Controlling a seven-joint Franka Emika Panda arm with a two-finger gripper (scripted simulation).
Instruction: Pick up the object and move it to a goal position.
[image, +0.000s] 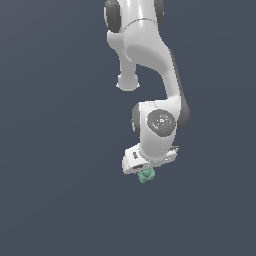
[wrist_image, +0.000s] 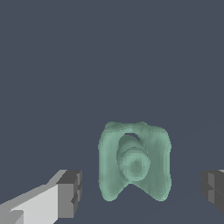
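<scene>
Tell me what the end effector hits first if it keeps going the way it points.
Most likely the teal object, which sits between the open end effector fingers; how far ahead is unclear.

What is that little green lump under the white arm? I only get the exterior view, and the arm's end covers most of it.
Observer: The wrist view shows the teal-green object whole: lumpy, with a rounded knob at its middle.
Operator: Is the arm holding it?
Observer: No. The gripper is open; one dark pad stands on each side, with bare gaps between pads and object.
Operator: So it is lined up?
Observer: Yes, the object lies between the two fingers, somewhat nearer one than the other.
</scene>
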